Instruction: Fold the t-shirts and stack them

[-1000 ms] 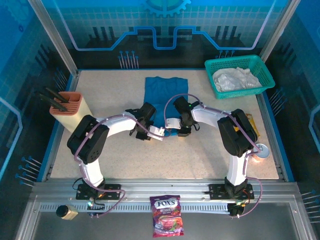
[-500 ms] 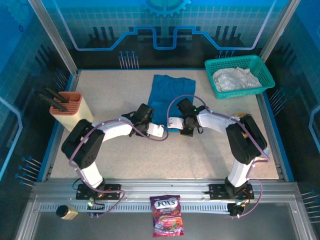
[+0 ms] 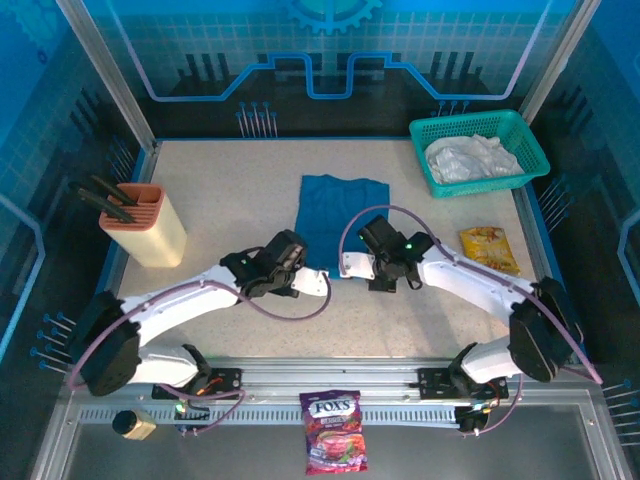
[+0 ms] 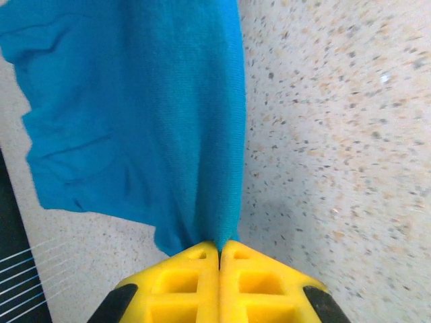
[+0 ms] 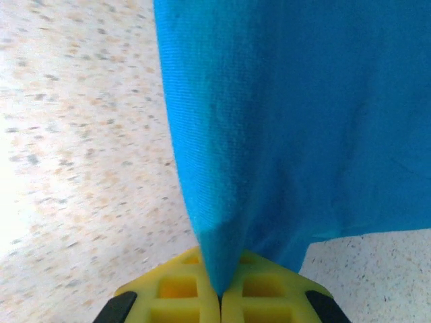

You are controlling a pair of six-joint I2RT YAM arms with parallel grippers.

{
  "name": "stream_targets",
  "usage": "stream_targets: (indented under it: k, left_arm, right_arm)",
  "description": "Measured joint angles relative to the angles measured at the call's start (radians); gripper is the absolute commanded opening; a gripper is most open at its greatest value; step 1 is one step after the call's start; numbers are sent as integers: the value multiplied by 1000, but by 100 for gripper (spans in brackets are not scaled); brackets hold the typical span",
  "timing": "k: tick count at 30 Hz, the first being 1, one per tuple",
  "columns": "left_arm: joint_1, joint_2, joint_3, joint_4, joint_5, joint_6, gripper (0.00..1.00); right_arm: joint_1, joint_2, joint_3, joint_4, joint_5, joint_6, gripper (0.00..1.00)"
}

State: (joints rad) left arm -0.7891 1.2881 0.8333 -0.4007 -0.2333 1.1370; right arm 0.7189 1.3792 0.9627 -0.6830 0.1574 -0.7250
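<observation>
top view: the teal t-shirt (image 3: pixel 340 205) lies in a narrow strip at the middle of the desk (image 3: pixel 220 180), its far end flat and its near edge gathered between the two arms. the left fingers (image 3: pixel 318 280) and right fingers (image 3: pixel 372 274) sit side by side at that near edge, just below centre frame. the white t-shirt (image 3: pixel 468 158) is crumpled inside the green basket (image 3: pixel 480 122), upper right. a knife block (image 3: pixel 145 225) stands at left, a snack packet (image 3: pixel 488 248) lies at right.

left wrist view: yellow left fingers (image 4: pixel 215 262) are pressed together, pinching a corner of the teal t-shirt (image 4: pixel 135 114), which fans up and left over the speckled desk (image 4: pixel 337 134).

right wrist view: right fingers (image 5: pixel 214 299) are clamped on a fold of the teal t-shirt (image 5: pixel 303 121). the cloth spreads to the upper right, with the desk (image 5: pixel 81 121) at left.
</observation>
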Motion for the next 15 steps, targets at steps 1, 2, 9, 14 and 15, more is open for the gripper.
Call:
stream_targets:
  k: [1, 2, 9, 14, 15]
  left_arm:
    - [-21, -34, 3, -30, -8, -15, 0]
    - [-37, -59, 8, -56, -14, -27, 0]
    - [-111, -125, 113, -211, -45, -111, 0]
    - [-93, -103, 144, -213, -65, -107, 0]
    - [-76, -85, 159, -201, -66, -103, 0]
  right_arm:
    - [18, -27, 0, -27, 0, 11, 0]
    - [34, -53, 0, -50, -1, 19, 0]
    - [92, -173, 42, -215, -37, 86, 0]
    - [55, -176, 81, -212, -13, 98, 0]
    - [33, -168, 94, -205, -6, 97, 0]
